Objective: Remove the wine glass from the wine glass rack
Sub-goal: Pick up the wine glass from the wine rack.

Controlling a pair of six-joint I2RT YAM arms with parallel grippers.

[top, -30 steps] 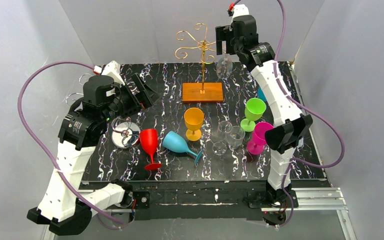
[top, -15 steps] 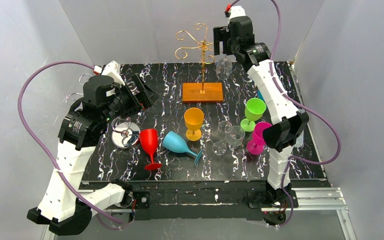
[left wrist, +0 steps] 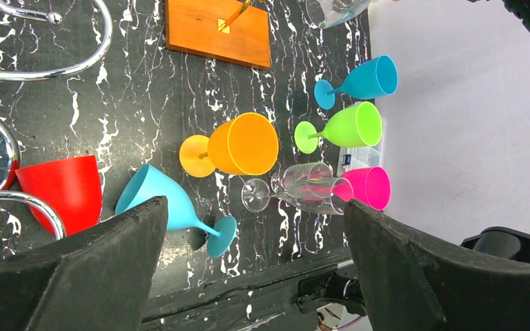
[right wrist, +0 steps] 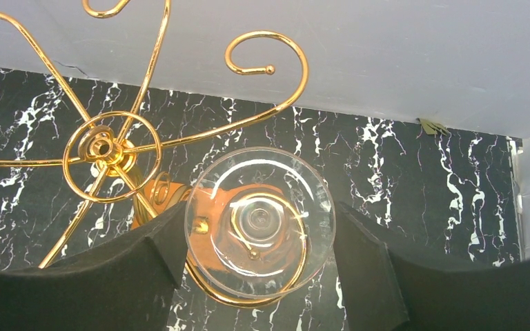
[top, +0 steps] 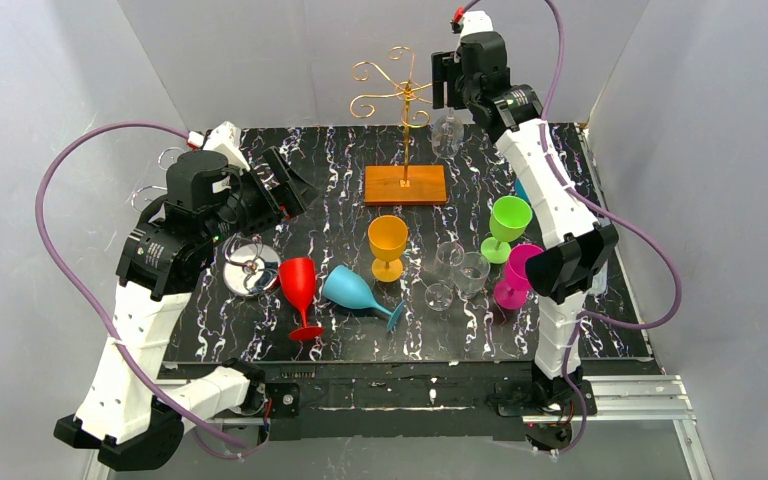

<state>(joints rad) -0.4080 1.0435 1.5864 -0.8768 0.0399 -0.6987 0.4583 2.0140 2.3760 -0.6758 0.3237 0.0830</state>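
Observation:
A clear wine glass (top: 447,135) hangs upside down from a hook of the gold wire rack (top: 400,95), which stands on an orange wooden base (top: 405,184) at the back of the table. My right gripper (top: 447,100) is above it. In the right wrist view the glass's round foot (right wrist: 259,224) sits between my right gripper's (right wrist: 259,231) two fingers, and both fingers touch its rim, with the gold hook under it. My left gripper (top: 295,190) is open and empty, in the air over the table's left side, as the left wrist view (left wrist: 255,205) also shows.
On the table stand an orange cup (top: 388,240), clear glasses (top: 460,270), a green cup (top: 508,222) and a pink cup (top: 520,272). A red cup and a blue cup (top: 355,288) lie on their sides. A silver rack (top: 250,268) is at the left.
My right gripper has barely moved over the rack's hook. The hanging glass and the left arm have not visibly moved.

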